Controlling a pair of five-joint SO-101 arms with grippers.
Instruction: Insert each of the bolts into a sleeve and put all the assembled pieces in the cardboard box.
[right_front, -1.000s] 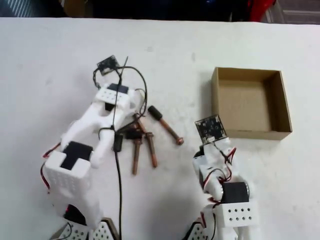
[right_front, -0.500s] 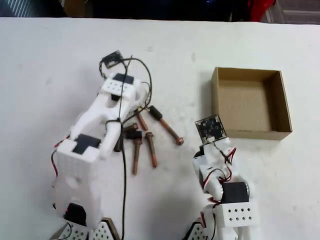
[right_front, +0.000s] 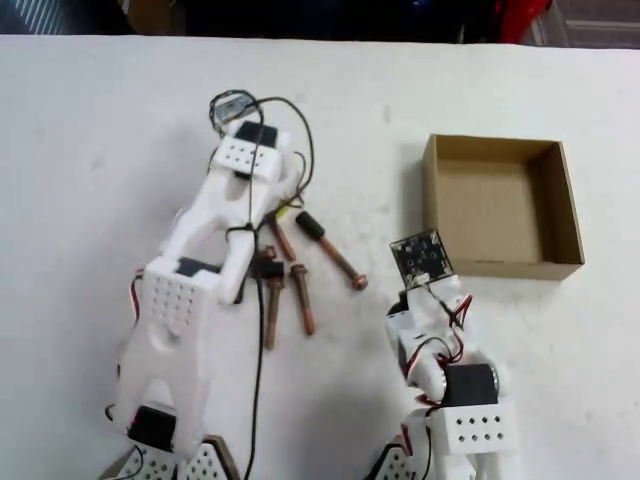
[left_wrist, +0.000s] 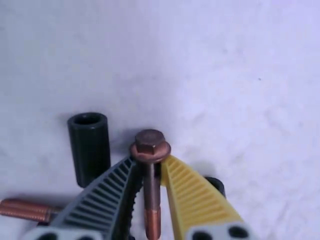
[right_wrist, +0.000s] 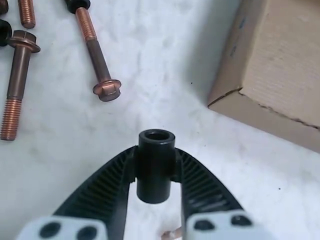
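From the high view, the white table (right_front: 100, 120) carried a square brown cardboard box (right_front: 500, 268) with its top open. It sat apart from a fan of loose copper-coloured hex-head bolts (right_front: 303, 298), likely so finished pieces had only a short trip. One sleeved bolt (right_front: 327, 247), copper with a black collar on its thread, lay between the fan and the box, not yet inside.

In the left wrist view, the left gripper (left_wrist: 149, 161), one grey ribbed finger and one yellow, was clamped on the shank of a copper flanged bolt (left_wrist: 151, 187). The head pointed away from the wrist and the thread back toward it, which looked awkward for feeding into a bore. A spare black cylindrical sleeve (left_wrist: 90, 147) rested on the table just beside.

In the right wrist view, the right gripper (right_wrist: 156, 161) pinched a short black tubular sleeve (right_wrist: 156, 175) between its black ribbed fingers. The bore faced outward, presumably to offer the hole to a bolt, and the box corner was near.

No writing could be read on box, bolts or sleeves.
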